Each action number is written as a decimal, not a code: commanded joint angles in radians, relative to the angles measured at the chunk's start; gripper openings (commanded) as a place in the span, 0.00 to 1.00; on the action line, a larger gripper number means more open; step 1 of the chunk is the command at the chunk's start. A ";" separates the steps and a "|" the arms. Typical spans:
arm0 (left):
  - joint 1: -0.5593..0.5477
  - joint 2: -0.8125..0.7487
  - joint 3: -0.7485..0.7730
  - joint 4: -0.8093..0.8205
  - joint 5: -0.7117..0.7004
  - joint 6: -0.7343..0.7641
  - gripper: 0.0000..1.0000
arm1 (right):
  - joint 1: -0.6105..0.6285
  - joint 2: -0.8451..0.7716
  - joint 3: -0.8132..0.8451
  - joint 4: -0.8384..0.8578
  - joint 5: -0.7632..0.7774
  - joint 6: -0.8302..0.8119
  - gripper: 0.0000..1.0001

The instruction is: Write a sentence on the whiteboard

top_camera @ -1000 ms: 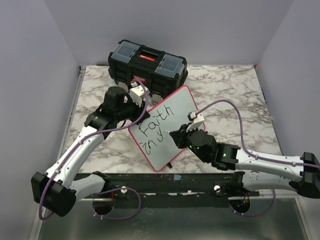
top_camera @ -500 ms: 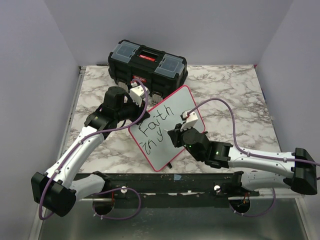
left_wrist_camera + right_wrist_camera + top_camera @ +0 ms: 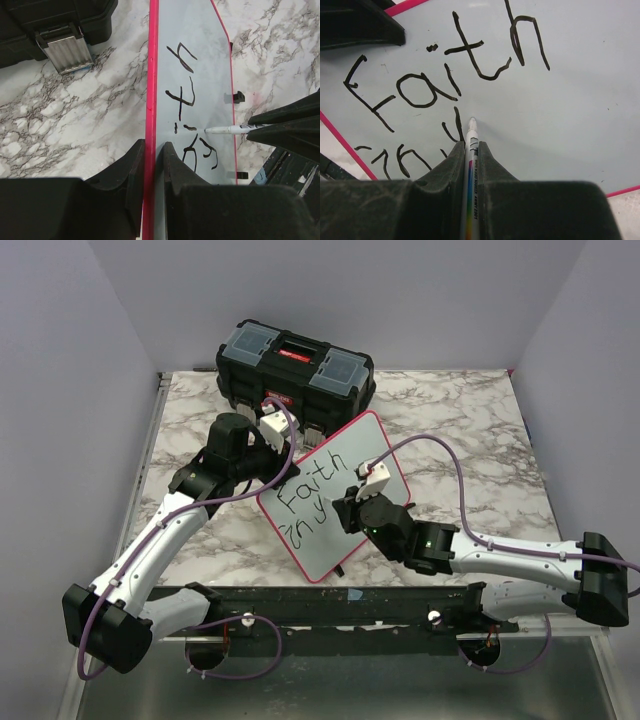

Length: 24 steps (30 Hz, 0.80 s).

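Observation:
The whiteboard (image 3: 352,462) with its red rim stands tilted in the middle of the table. My left gripper (image 3: 283,453) is shut on its left rim, and the left wrist view shows the rim pinched between the fingers of that gripper (image 3: 151,145). The sentence (image 3: 303,502) reads "Faith" with "in y" under it, also seen as black lettering (image 3: 445,65). My right gripper (image 3: 471,145) is shut on a white marker (image 3: 471,131). Its tip sits at the board just right of the "y". The left wrist view shows the same marker (image 3: 225,129) against the whiteboard (image 3: 210,65).
A black toolbox (image 3: 295,365) with red labels stands behind the board at the table's far side, close to my left wrist. Marble tabletop (image 3: 470,430) lies to the right of the board. A purple cable loops above my right arm.
My right gripper has shifted left along the board with the marker, closer to the "y". The left arm and the board have not moved.

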 commanded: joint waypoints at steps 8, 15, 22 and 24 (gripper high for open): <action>-0.004 0.003 0.005 0.013 -0.039 0.052 0.00 | -0.001 -0.043 -0.086 0.001 -0.047 0.036 0.01; -0.003 0.005 0.006 0.012 -0.039 0.050 0.00 | -0.002 -0.039 -0.056 -0.027 0.019 0.031 0.01; -0.005 0.005 0.005 0.013 -0.038 0.051 0.00 | -0.002 0.003 0.008 -0.064 0.074 -0.015 0.01; -0.004 0.006 0.004 0.013 -0.037 0.050 0.00 | -0.002 0.014 0.025 -0.065 0.078 -0.026 0.01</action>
